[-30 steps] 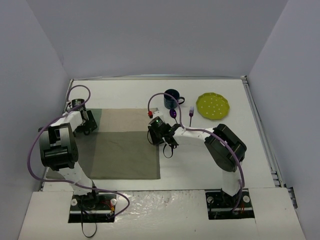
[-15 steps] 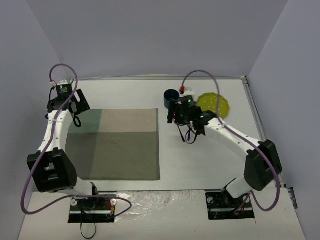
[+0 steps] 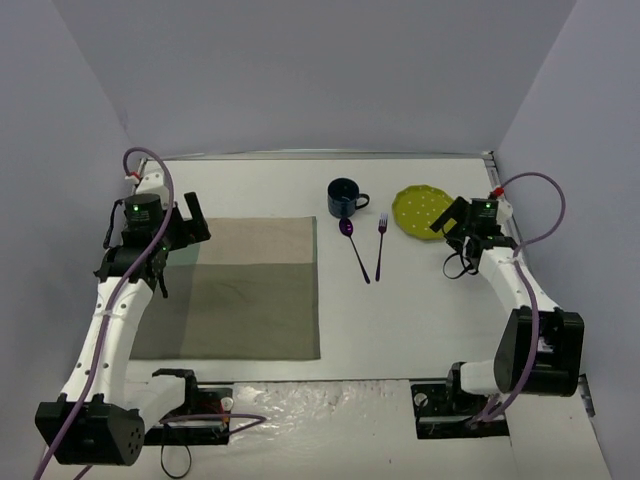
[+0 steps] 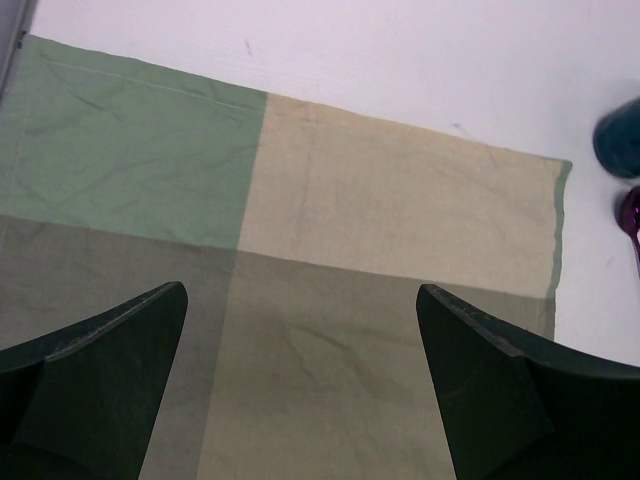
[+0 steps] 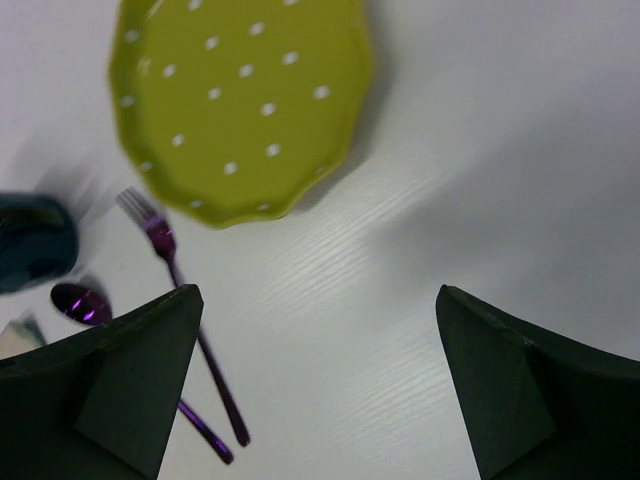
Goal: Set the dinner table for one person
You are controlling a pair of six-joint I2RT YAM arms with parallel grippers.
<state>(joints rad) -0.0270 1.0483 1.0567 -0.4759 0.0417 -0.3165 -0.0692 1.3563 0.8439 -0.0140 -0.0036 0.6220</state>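
The white dinner table (image 3: 420, 320) carries a grey-green patchwork placemat (image 3: 240, 290) on its left half. A dark blue mug (image 3: 345, 197), a purple spoon (image 3: 354, 248), a purple fork (image 3: 380, 248) and a yellow-green dotted plate (image 3: 425, 211) lie at the back right. My left gripper (image 3: 192, 218) is open and empty above the placemat's far left corner; the left wrist view shows the gripper (image 4: 300, 300) over the placemat (image 4: 350, 220). My right gripper (image 3: 452, 222) is open and empty just right of the plate; the right wrist view shows the gripper (image 5: 318, 295) over bare table, near the plate (image 5: 240, 100).
Grey walls enclose the table on three sides. The mug (image 4: 620, 140) and spoon bowl (image 4: 630, 215) show at the right edge of the left wrist view. The right wrist view shows the fork (image 5: 170, 260), spoon (image 5: 80, 300) and a blurred mug (image 5: 35, 240) at its left.
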